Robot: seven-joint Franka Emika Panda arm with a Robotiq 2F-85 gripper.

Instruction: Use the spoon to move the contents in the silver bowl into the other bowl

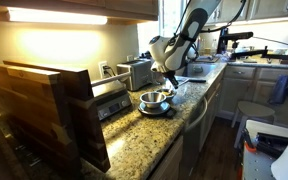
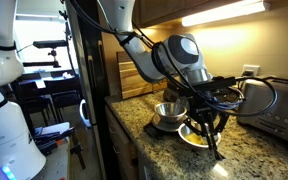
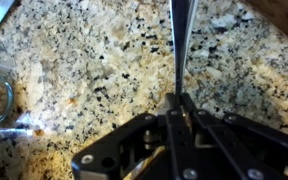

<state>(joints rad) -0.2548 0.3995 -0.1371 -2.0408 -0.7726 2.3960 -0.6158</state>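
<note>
We see black gripper [image 3: 178,103] pinching slim steel spoon [image 3: 177,45] near round shiny steel bowl [image 2: 167,111] | risk: thin handle twists, scoop spills.

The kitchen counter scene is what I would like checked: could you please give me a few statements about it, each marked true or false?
1. The hand is shut on the spoon. True.
2. The silver bowl stands on top of the toaster. False: it sits down at counter level, beside the toaster.
3. The counter is speckled granite. True.
4. The silver bowl is the only bowl on the counter. False: a second bowl sits right next to it in an exterior view.
</note>
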